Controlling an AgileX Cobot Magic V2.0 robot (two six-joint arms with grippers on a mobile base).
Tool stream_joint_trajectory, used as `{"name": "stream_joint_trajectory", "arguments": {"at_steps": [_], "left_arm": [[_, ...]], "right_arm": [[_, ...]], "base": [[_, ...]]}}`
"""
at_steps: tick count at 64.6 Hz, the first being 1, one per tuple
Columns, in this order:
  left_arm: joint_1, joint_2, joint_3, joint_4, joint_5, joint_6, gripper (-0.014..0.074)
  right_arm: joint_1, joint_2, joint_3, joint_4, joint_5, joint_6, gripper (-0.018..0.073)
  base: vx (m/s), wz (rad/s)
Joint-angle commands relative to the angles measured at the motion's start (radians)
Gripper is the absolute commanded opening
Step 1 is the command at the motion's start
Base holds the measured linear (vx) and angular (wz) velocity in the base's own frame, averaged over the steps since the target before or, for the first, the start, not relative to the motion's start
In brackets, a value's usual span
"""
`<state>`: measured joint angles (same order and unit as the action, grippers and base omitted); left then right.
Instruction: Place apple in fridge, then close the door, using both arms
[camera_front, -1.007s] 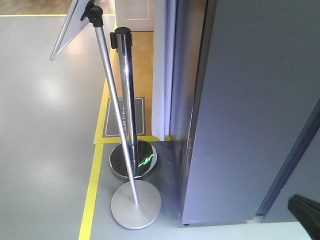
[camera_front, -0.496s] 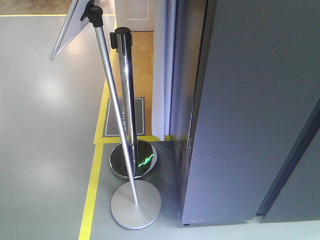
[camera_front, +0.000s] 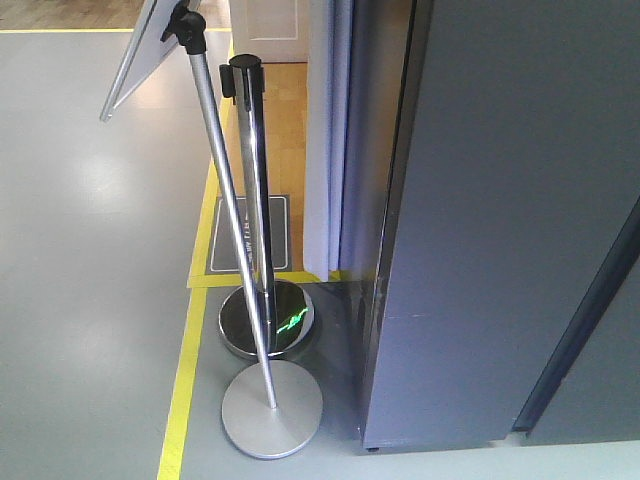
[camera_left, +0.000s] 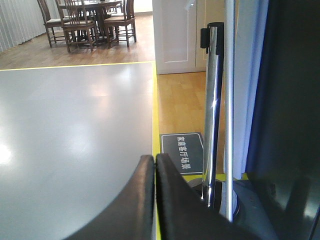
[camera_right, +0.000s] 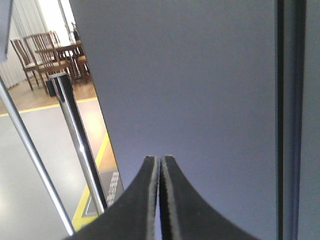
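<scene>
Bright, even daylight, soft glare patches on the grey floor (camera_front: 90, 180), near pincer edges blurred.

A staged home demo space: ahead of the left hand (camera_left: 155, 165), a yellow-taped grey floor (camera_left: 75, 125), chrome queue-barrier posts (camera_left: 214, 100), and far beyond, wooden dining chairs around a dark table (camera_left: 87, 20) on wood flooring.

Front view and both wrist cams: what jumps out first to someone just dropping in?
The dark grey fridge fills the right side of the front view. Left of it stand two chrome stanchion posts on round bases, by yellow floor tape. Both wrist views show closed, empty fingers: left gripper, right gripper.
</scene>
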<state>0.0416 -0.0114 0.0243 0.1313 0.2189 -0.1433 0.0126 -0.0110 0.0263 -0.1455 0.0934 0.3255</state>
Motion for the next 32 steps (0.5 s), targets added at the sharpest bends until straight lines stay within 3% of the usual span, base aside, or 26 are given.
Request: {"name": "stream_joint_trajectory", "arguments": {"at_steps": [1,16,32], "left_arm": [[-0.006,-0.016,0.029,-0.007,-0.069,0.0,-0.0006],[-0.006,-0.016,0.029,-0.007,-0.069,0.0,-0.0006],[-0.006,-0.016,0.029,-0.007,-0.069,0.0,-0.0006]], "right_arm": [[-0.001,0.003,0.002,-0.028,-0.13,-0.004,-0.0002],[-0.001,0.003,0.002,-0.042,-0.18,-0.025,-0.0002],[-0.001,0.003,0.002,-0.041,-0.18,-0.129,-0.0002]], "base": [[0.0,0.0],[0.0,0.0],[0.0,0.0]]}}
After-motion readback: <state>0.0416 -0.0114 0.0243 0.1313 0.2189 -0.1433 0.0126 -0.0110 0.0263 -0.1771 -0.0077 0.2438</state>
